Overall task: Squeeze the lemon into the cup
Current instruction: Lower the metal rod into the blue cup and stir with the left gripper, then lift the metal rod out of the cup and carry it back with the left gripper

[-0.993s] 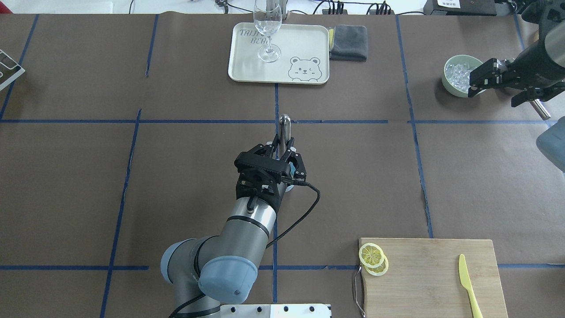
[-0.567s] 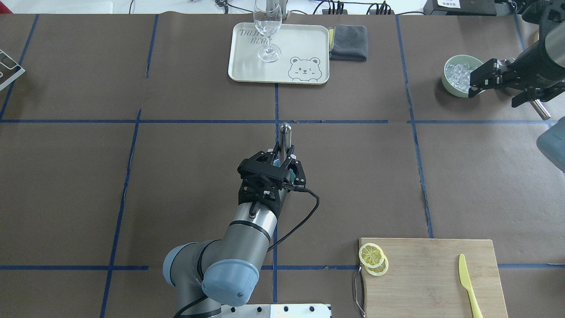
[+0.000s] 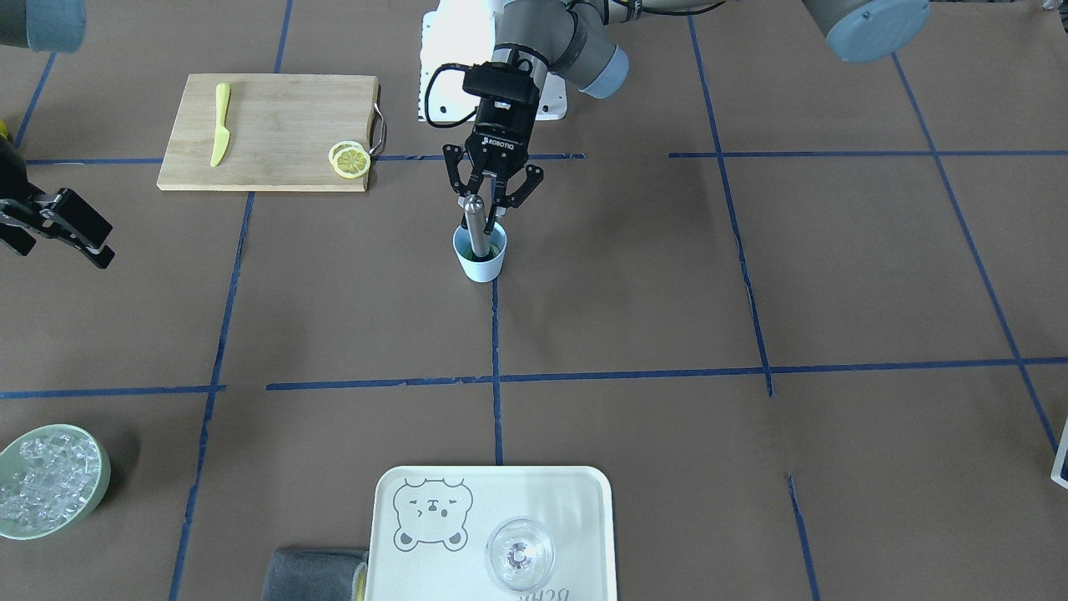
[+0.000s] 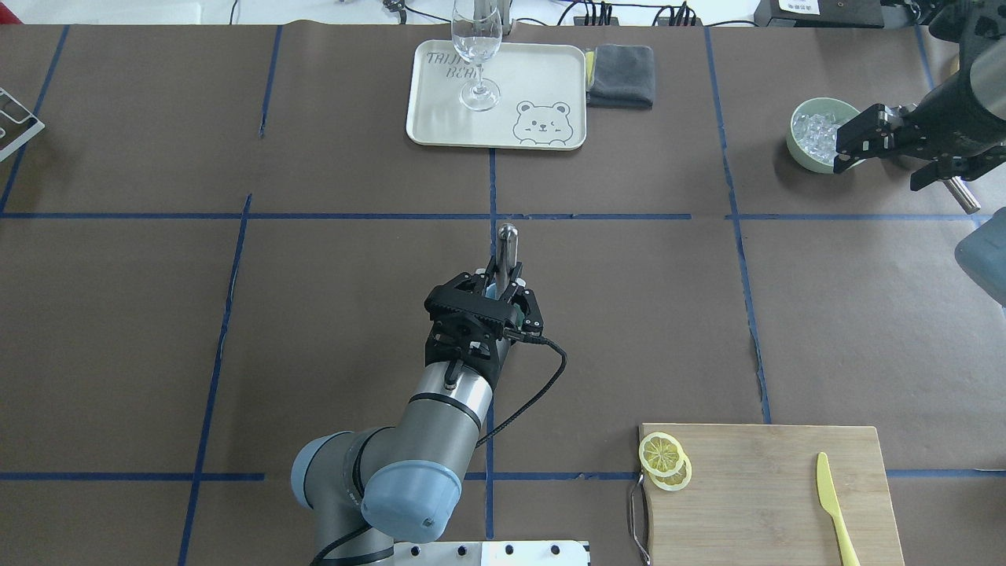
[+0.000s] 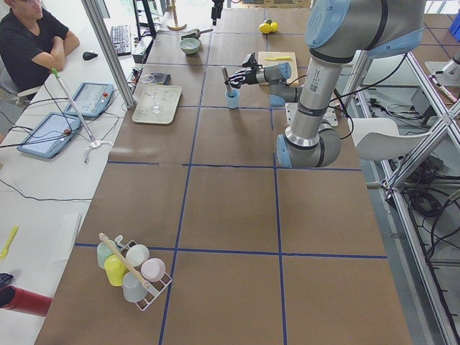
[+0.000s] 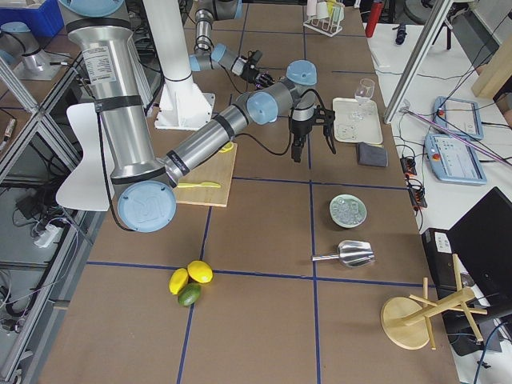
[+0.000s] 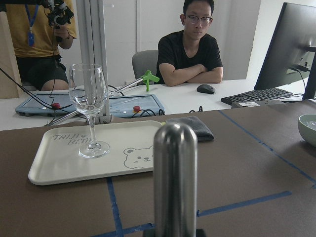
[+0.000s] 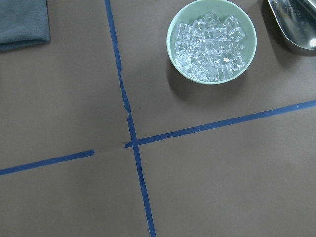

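The job looks to be in its pressing stage, not finished. The left gripper [image 3: 482, 204] reaches over the middle of the table with its fingers closed on the shaft of a metal pestle [image 4: 508, 244]. The pestle stands with its lower end inside the cup [image 3: 482, 265]. The pestle and the rim partly hide what lies in the cup, so it cannot be told whether a slice or any juice is there. Two lemon slices [image 4: 660, 453] lie overlapping on the near corner of the cutting board [image 4: 770, 487], well apart from the cup and untouched; if these are meant for squeezing, fetching them is still to do.

Around this, the tray [image 4: 542, 79] sits at the far side of the table with a clear glass [image 4: 476, 47] upright on it and a grey cloth [image 4: 621, 75] just beside it. The bowl of ice [image 8: 212, 81] stands far to the robot's right, and the right gripper [image 4: 847, 145] hangs near it, fingers apart and empty. A yellow knife [image 4: 833, 503] lies on the board. Nothing blocks the way between board and cup
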Controlling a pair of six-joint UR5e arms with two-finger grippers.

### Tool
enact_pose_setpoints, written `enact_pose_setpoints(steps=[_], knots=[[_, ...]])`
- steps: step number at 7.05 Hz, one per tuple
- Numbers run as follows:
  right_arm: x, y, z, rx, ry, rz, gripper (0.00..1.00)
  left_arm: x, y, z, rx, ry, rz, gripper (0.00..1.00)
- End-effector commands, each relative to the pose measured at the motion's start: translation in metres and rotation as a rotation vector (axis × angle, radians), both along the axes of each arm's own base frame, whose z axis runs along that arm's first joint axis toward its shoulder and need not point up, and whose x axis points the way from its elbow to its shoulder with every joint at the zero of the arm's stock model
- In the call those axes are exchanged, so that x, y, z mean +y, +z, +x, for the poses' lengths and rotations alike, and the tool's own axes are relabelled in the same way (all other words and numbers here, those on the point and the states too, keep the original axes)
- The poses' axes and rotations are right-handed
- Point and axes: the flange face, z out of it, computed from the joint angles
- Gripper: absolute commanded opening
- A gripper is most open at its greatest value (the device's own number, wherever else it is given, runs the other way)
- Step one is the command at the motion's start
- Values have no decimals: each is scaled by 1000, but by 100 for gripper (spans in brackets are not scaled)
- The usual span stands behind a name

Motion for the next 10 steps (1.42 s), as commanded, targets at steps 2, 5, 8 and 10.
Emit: enact_pose_setpoints(steps=[2,5,8,10], knots=[[2,4,1,0,0,-7,100,-8,-28,-35,59,68,55,0],[5,7,8,2,6,-5,100,-40,-45,-110,72,74,124,0],[3,14,29,4,-17,31,100,-94,-28,-183,5,141,111,0],[4,36,57,20,-61,67,100,-139,47,-255,-118,274,1,0]])
